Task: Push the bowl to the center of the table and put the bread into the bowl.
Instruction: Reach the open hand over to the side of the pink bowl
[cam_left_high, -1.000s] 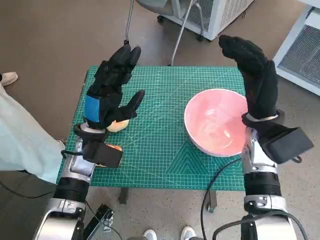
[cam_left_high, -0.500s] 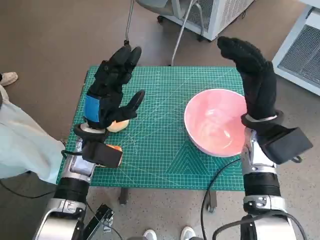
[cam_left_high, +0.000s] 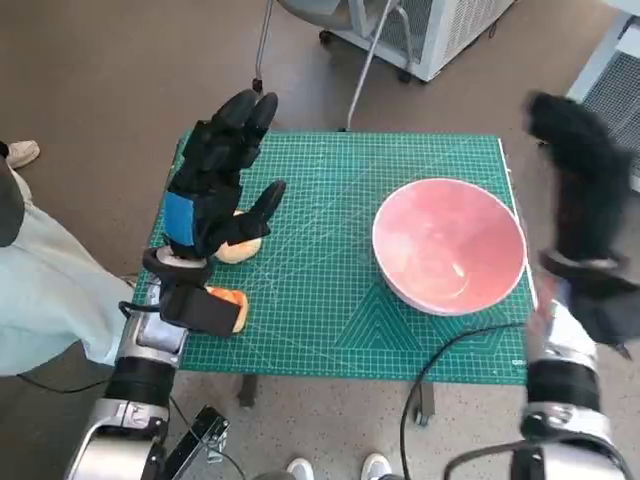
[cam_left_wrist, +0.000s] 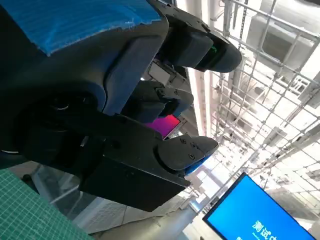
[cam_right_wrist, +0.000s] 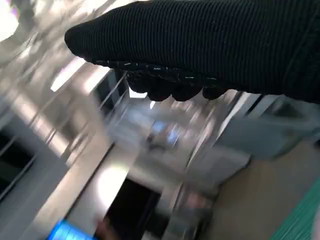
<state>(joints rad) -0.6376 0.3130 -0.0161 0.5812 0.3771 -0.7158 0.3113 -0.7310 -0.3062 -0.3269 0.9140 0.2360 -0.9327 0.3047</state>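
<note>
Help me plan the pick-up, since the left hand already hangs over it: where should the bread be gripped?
Probably across the bread's rounded sides, coming down from above: it lies low on the green mat, mostly hidden under the left hand.

Legible text on a blue screen: "测试".

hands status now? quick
Left hand: open, holding nothing, raised over the bread.
Right hand: open, holding nothing, beside the pink bowl.
</note>
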